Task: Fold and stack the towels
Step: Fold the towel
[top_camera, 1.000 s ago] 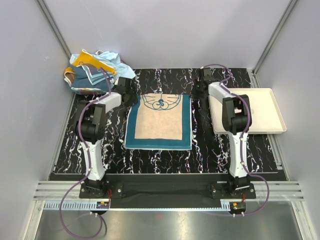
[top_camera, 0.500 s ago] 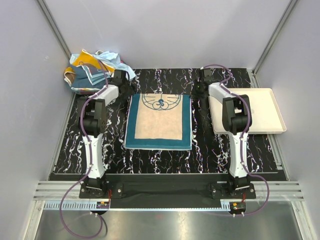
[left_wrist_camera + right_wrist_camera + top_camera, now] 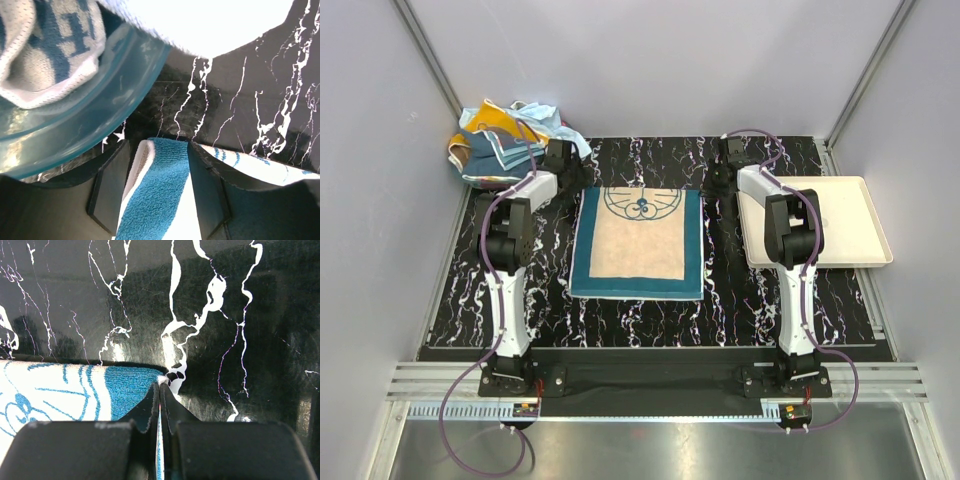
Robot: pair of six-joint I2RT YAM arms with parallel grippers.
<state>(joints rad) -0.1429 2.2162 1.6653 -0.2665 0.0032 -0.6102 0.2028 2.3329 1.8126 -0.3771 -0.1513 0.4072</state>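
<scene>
Toward the counter's (image 3: 650,155) far edge, the right gripper (image 3: 160,389) pinches the teal towel (image 3: 638,245) by its right corner, while the left gripper (image 3: 159,152) straddles the left corner, fingers apart.

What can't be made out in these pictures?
Top view: how many towels are in the pile; they overlap.
Left wrist view: most of the teal towel, cut off at the bottom edge.
Right wrist view: most of that towel, cut off at the left edge.
</scene>
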